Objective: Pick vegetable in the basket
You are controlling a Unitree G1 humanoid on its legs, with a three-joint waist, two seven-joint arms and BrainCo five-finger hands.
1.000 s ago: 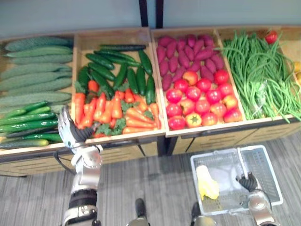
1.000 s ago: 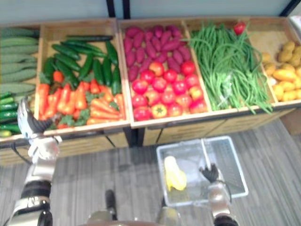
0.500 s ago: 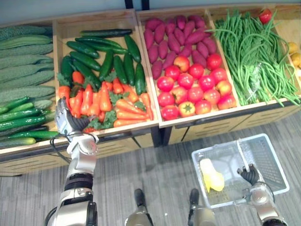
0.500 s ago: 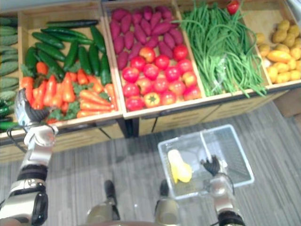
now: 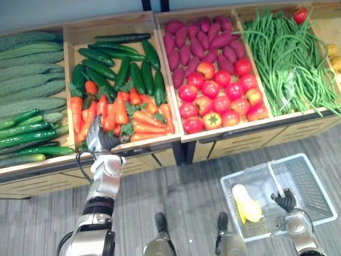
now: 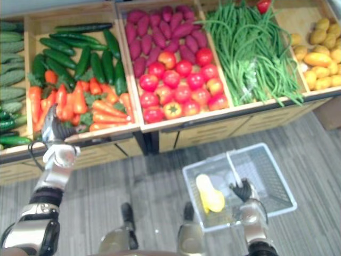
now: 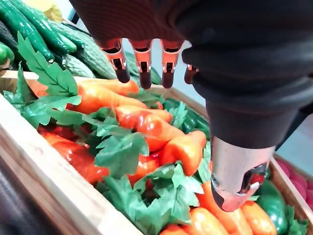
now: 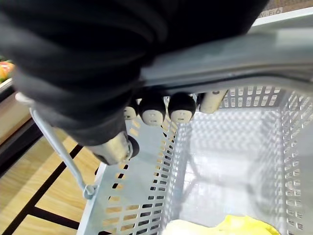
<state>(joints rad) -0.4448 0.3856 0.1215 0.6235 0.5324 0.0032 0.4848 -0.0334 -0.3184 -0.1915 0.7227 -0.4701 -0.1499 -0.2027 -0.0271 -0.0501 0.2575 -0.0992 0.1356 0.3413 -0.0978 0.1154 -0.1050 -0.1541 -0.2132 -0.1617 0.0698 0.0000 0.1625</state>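
left robot hand [image 5: 97, 140] fingers apart, hovering over carrots [image 5: 141, 121] | right robot hand [image 5: 284, 201] clamped on basket handle [image 5: 273, 180] | yellow item [image 5: 246, 202] in basket [image 5: 306, 184]

Grey striped plank floor [image 5: 176, 200]. Light wooden display stand [image 5: 240, 148], divided into bins, along far edge of floor. Pale blue-grey wall [image 5: 80, 12] behind; dark upright post [image 5: 152, 4].

A: What lies in the basket [image 5: 305, 181]?
B: A pale yellow item [image 5: 246, 202] — too blurred to name, and cut off by the frame edge in the right wrist view.
A: And the carrots [image 5: 139, 120]?
B: The left hand [image 5: 98, 140] covers the front few. The ridged cucumbers [image 5: 32, 80] run past the left edge.
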